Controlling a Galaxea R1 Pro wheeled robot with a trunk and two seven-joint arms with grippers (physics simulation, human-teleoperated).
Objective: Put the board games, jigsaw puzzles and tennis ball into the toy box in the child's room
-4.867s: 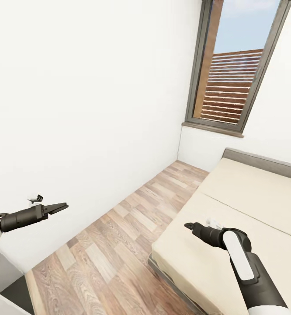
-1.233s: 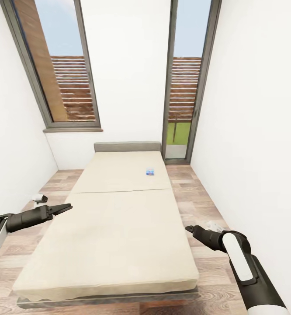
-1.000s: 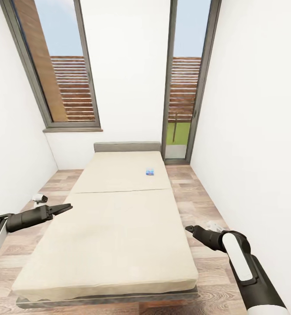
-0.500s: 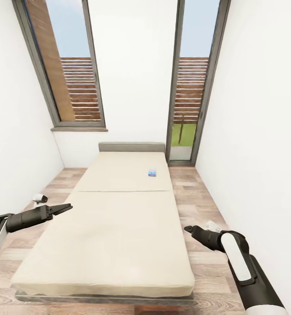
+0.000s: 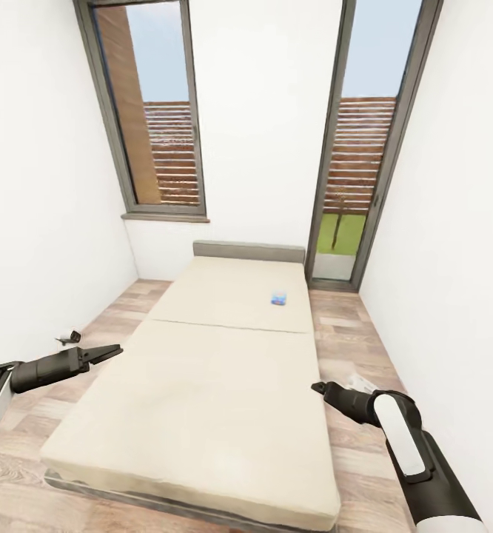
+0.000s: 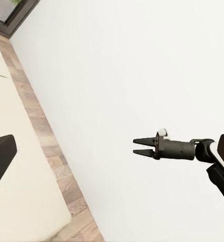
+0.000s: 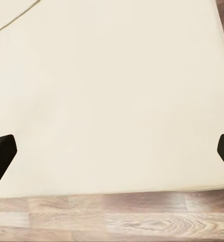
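A small blue board game (image 5: 279, 299) lies flat on the far half of the bed (image 5: 202, 385), near its right edge and below the grey headboard (image 5: 249, 252). My left gripper (image 5: 112, 349) hangs open over the floor off the bed's left side, far from the game. My right gripper (image 5: 318, 386) is open at the bed's right edge, near the foot end, with nothing between its fingers. The left wrist view looks across the mattress (image 6: 11, 166) to the right gripper (image 6: 134, 146). In the right wrist view the beige mattress (image 7: 112, 91) lies between its spread fingertips (image 7: 1, 156).
Wood-plank floor (image 5: 350, 333) runs along both sides of the bed between white walls. A tall window (image 5: 158, 126) and a glass door (image 5: 357, 170) stand behind the headboard. A small white-and-dark camera is mounted on my left wrist.
The camera has turned from the left wall and bed corner to face the bed lengthwise, then shifted so the bed sits further right. Both arms hold the same pose.
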